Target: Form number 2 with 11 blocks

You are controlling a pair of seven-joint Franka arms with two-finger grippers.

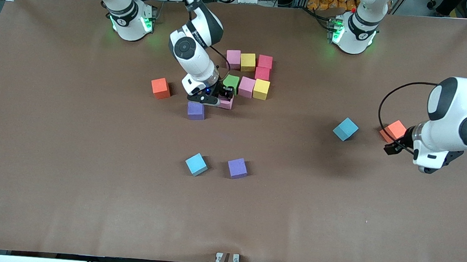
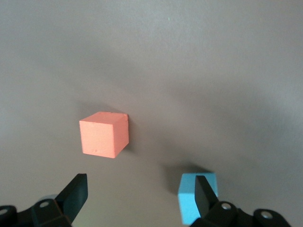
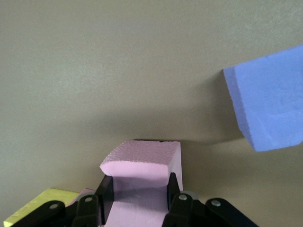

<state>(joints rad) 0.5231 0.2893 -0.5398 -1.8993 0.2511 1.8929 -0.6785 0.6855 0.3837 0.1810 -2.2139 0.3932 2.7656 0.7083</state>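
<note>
Part of the number 2 stands on the table: pink (image 1: 233, 59), yellow (image 1: 247, 62) and red (image 1: 265, 61) cubes in a row, a red cube (image 1: 262, 73) under that, then green (image 1: 231, 82), pink (image 1: 246, 86) and yellow (image 1: 261, 89). My right gripper (image 1: 221, 99) is shut on a pink cube (image 1: 227, 103) (image 3: 142, 156), low at the table just nearer the camera than the green cube. A purple cube (image 1: 196, 110) (image 3: 270, 109) lies beside it. My left gripper (image 1: 393, 148) (image 2: 140, 194) is open and empty, up over the table by an orange cube (image 1: 394, 130) (image 2: 104, 135).
A light blue cube (image 1: 196, 163) and a purple cube (image 1: 237, 168) lie nearer the camera. Another light blue cube (image 1: 345, 129) (image 2: 194, 203) lies toward the left arm's end. A second orange cube (image 1: 160, 87) sits toward the right arm's end.
</note>
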